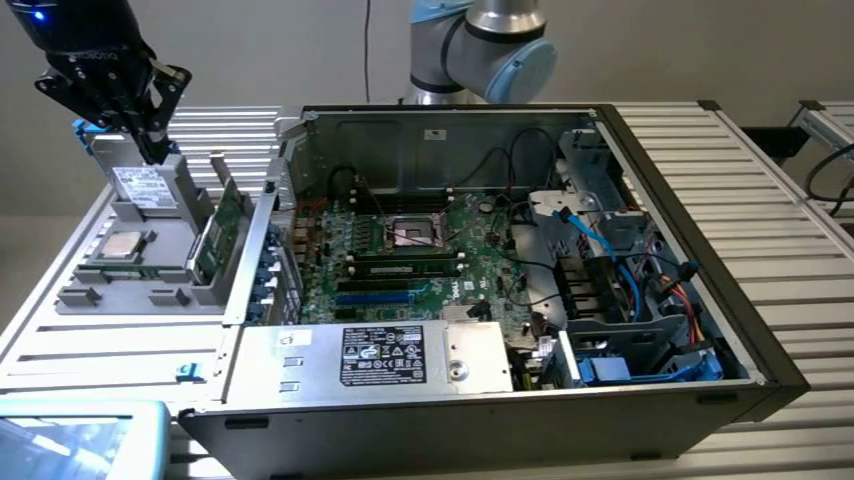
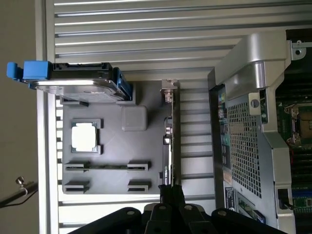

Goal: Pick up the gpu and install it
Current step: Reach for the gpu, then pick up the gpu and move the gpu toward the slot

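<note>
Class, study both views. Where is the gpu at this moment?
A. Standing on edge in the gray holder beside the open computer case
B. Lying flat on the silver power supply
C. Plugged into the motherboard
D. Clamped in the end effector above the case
A: the gpu stands on edge in a slot of the gray holder, outside the computer case, with its green board showing.

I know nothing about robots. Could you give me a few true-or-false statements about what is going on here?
1. The gpu stands on edge in the gray holder. True.
2. The claw grips the gpu. False: it is shut, up above the holder, apart from the card.
3. The computer case lies open, showing its circuit board. True.
4. The holder sits on the exterior view's right of the case. False: it sits on the left.
</note>
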Available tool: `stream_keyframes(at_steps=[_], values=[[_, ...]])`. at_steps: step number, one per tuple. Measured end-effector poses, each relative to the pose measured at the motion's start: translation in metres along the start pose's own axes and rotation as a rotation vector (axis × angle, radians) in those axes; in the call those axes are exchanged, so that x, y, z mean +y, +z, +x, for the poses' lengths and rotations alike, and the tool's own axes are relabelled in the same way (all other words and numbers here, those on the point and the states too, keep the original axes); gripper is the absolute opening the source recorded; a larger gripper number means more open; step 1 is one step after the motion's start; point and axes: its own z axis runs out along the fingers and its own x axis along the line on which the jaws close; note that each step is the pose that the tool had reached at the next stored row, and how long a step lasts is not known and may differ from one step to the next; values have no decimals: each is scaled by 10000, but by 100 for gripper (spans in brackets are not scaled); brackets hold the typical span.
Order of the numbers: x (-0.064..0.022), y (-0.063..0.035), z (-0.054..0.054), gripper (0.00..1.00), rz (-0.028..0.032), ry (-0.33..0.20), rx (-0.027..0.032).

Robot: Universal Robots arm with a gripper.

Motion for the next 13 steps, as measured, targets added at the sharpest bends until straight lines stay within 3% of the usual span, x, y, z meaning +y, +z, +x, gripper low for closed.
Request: stream_keyframes(at_steps=[13], values=[[0,0,0,12,-66,1,5]])
